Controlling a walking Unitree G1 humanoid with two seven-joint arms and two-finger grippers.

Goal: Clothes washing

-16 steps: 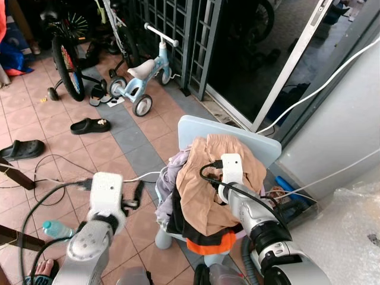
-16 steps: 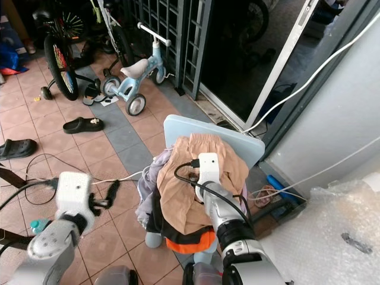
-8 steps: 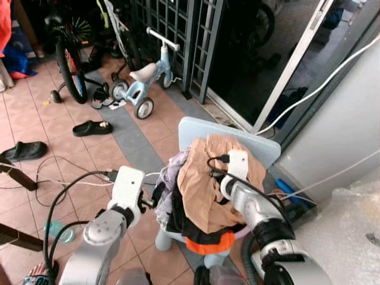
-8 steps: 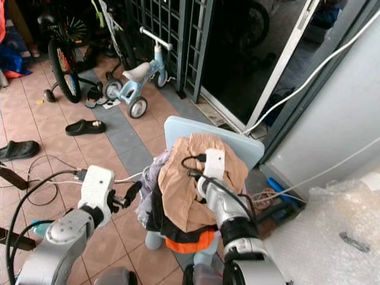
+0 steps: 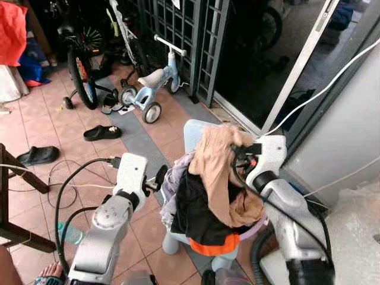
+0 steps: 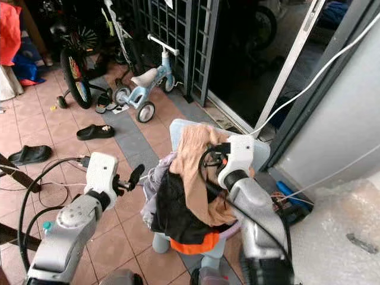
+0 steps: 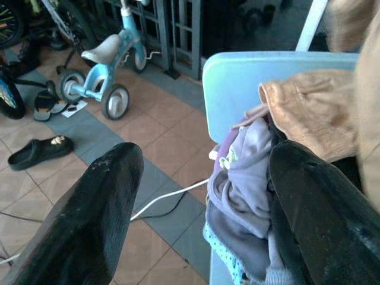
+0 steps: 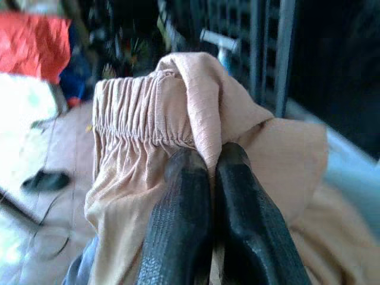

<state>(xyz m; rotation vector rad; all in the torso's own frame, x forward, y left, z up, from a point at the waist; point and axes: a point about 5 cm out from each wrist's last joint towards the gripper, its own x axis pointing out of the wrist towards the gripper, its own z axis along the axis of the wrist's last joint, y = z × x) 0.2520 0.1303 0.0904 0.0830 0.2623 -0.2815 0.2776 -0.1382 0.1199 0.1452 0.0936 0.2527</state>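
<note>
Garment (image 5: pixel 221 172) hangs vertically, pinched by right pincer (image 8: pixel 205 169).

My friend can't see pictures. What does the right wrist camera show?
The right pincer is shut on a fold of tan shorts with a gathered waistband. Behind them are a dark metal gate and something red.

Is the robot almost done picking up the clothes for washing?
No, it has barely begun. The right end effector is shut on the tan elastic-waist garment, lifted above the pile. The open left end effector hovers beside the lilac cloth. The black and orange clothes lie on the pale blue plastic chair.
</note>
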